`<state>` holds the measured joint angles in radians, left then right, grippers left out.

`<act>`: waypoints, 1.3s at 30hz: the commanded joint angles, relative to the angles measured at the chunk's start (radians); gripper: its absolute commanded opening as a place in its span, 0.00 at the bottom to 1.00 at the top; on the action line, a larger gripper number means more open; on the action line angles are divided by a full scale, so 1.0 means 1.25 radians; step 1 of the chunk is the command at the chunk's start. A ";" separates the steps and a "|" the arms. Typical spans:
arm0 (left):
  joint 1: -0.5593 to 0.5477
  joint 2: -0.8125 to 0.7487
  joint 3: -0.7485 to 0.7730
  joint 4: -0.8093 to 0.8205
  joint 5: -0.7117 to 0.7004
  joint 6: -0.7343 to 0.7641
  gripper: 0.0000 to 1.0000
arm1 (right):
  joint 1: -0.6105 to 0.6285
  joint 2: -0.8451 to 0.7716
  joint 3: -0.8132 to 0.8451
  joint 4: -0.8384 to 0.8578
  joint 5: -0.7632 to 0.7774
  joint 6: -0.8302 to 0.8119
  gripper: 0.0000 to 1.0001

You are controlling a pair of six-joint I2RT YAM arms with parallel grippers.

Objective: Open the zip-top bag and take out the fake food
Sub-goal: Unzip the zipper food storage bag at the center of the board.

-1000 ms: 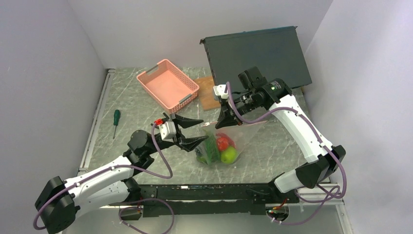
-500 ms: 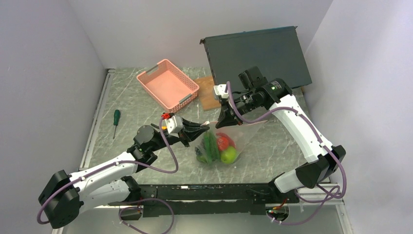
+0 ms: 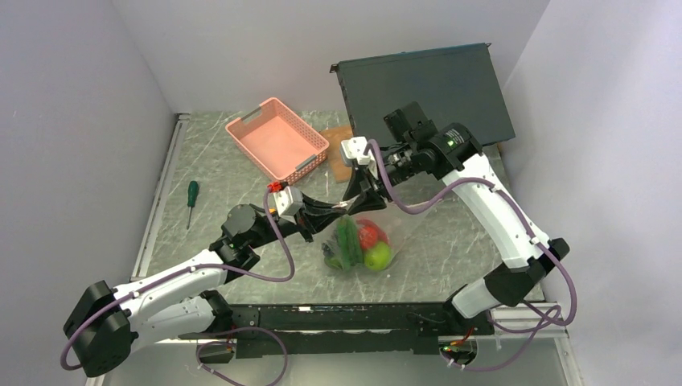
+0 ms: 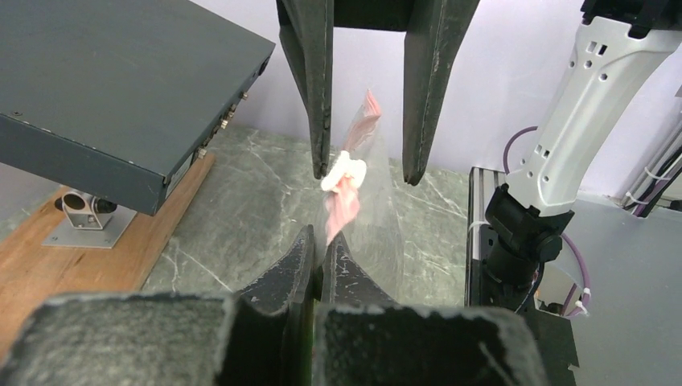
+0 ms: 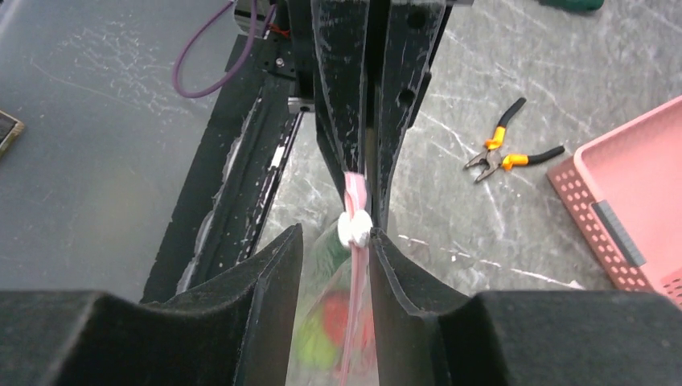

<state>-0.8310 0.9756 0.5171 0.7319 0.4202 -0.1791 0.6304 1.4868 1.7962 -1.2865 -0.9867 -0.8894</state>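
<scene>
The left gripper (image 4: 320, 251) pinches the zip-top bag (image 3: 384, 219) by its pink strip (image 5: 355, 191). The strip runs straight into the right gripper (image 5: 334, 233), spread astride the white slider (image 5: 354, 227). Fake food (image 3: 362, 244) bunches in the bag's bottom, below both.

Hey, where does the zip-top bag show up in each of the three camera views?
Top external: zip-top bag at centre, just right of the left gripper.
Left wrist: zip-top bag mid-frame, its pink strip rising from the left gripper.
Right wrist: zip-top bag at bottom centre, pink strip running up the middle.
Shared landmark: the left gripper, shut on the pink strip; in the right wrist view it hangs from the top.
</scene>
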 commanded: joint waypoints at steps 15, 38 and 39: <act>-0.003 -0.026 0.021 0.011 -0.013 -0.032 0.00 | 0.033 0.025 0.050 0.011 0.047 0.025 0.15; -0.003 -0.142 -0.076 0.028 -0.100 -0.032 0.00 | -0.025 -0.036 -0.048 0.086 0.054 0.087 0.00; -0.002 -0.137 -0.072 0.029 -0.086 -0.030 0.00 | -0.025 -0.034 -0.046 0.084 0.045 0.088 0.00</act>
<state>-0.8375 0.8276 0.4282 0.7288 0.3191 -0.2230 0.6350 1.4998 1.7340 -1.1816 -0.9306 -0.7948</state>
